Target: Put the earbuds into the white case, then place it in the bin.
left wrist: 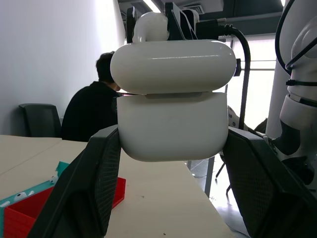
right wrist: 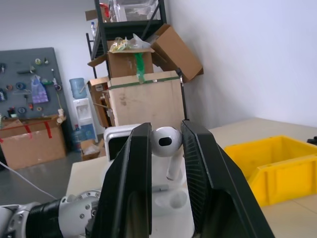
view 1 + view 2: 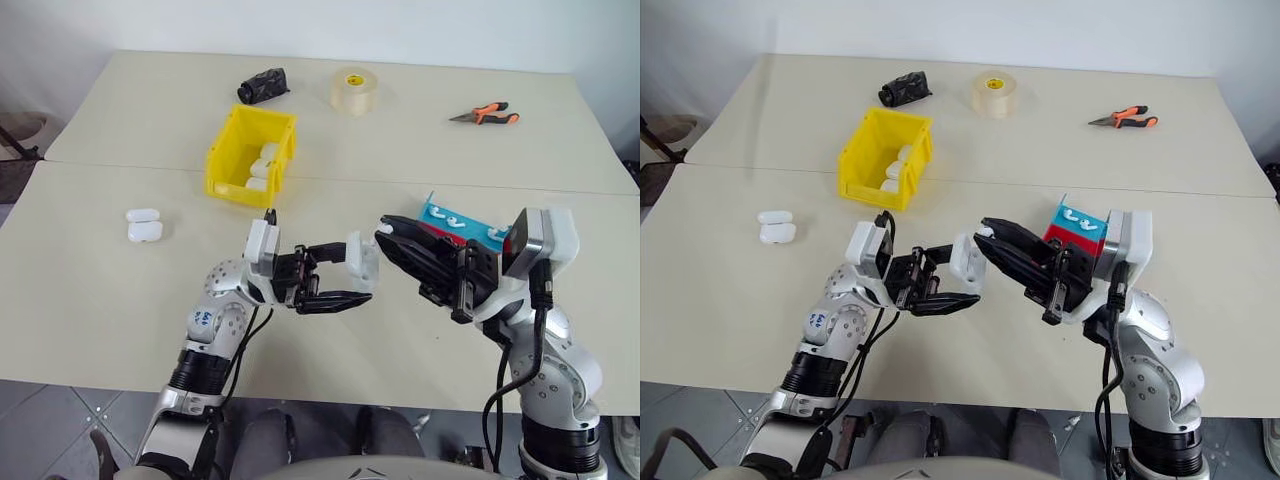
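My left gripper (image 3: 355,276) is shut on the white case (image 3: 362,260), held above the table in front of me with its lid flipped open. In the left wrist view the case (image 1: 173,119) sits between the two black fingers (image 1: 99,173). My right gripper (image 3: 386,233) is shut on one white earbud (image 2: 165,140), stem down, just above the open case (image 2: 166,198). More earbuds (image 3: 455,220) lie in the teal tray (image 3: 478,238) behind my right hand. The yellow bin (image 3: 225,160) stands farther back on the left with white cases (image 3: 264,165) inside.
One white case lies on the table at the left. A red tray (image 3: 1065,240) adjoins the teal one. At the far side are a black object (image 3: 263,85), a tape roll (image 3: 355,90) and orange-handled pliers (image 3: 487,115). A person (image 1: 91,114) sits beyond the table.
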Robot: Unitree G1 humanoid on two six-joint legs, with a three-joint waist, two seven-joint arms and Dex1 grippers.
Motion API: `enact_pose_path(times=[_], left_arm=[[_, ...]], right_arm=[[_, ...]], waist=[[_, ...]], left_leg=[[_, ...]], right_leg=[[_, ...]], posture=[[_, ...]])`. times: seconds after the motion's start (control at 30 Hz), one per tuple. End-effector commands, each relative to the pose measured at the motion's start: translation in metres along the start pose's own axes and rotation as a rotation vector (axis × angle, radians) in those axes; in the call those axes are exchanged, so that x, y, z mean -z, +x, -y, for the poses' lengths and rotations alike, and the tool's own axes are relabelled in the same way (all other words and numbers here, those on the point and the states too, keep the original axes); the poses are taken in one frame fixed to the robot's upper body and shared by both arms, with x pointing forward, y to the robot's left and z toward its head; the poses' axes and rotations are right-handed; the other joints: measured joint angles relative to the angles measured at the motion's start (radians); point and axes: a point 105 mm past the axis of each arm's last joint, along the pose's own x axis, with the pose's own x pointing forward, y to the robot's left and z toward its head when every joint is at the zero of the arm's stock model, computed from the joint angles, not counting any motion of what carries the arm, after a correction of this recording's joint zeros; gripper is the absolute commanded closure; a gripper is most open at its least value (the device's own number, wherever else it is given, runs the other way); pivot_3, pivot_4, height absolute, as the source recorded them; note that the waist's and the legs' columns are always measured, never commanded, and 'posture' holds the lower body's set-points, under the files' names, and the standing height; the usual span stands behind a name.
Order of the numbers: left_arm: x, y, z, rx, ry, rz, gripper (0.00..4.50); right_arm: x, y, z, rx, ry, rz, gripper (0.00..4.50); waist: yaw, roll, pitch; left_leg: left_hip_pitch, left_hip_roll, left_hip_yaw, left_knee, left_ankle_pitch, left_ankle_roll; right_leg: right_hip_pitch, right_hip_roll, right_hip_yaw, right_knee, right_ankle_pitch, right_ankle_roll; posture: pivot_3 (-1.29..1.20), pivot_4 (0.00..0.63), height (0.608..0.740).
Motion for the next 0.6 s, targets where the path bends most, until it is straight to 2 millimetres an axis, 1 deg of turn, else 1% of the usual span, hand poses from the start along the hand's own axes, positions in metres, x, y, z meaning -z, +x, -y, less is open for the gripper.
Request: enact_pose_path(times=[0.03,0.43,0.53,0.6], left_arm=[[-0.011,0.007,0.005,0.034,0.027,0.034,1.52],[-0.012,0.010,0.008,0.049,0.021,0.028,1.52],[-0.012,0.010,0.008,0.050,0.024,0.030,1.52],[-0.013,0.011,0.007,0.049,0.029,0.034,1.52]], right_arm=[[0.003,-0.001,-0.003,-0.018,-0.032,0.008,3.80],[0.024,-0.003,0.001,-0.022,-0.047,-0.026,3.80],[0.032,-0.006,0.003,-0.018,-0.029,-0.066,3.80],[0.035,-0.007,0.000,-0.041,0.030,-0.084,3.80]], waist=[[0.000,0.000,0.000],[0.001,0.000,0.000],[0.000,0.000,0.000],[0.001,0.000,0.000]], left_leg=[[0.000,0.000,0.000,0.000,0.000,0.000],[0.000,0.000,0.000,0.000,0.000,0.000],[0.000,0.000,0.000,0.000,0.000,0.000],[0.000,0.000,0.000,0.000,0.000,0.000]], right_leg=[[0.000,0.000,0.000,0.000,0.000,0.000],[0.000,0.000,0.000,0.000,0.000,0.000],[0.000,0.000,0.000,0.000,0.000,0.000],[0.000,0.000,0.000,0.000,0.000,0.000]], posture=[[0.00,0.150,0.740],[0.00,0.150,0.740],[0.00,0.150,0.740],[0.00,0.150,0.740]])
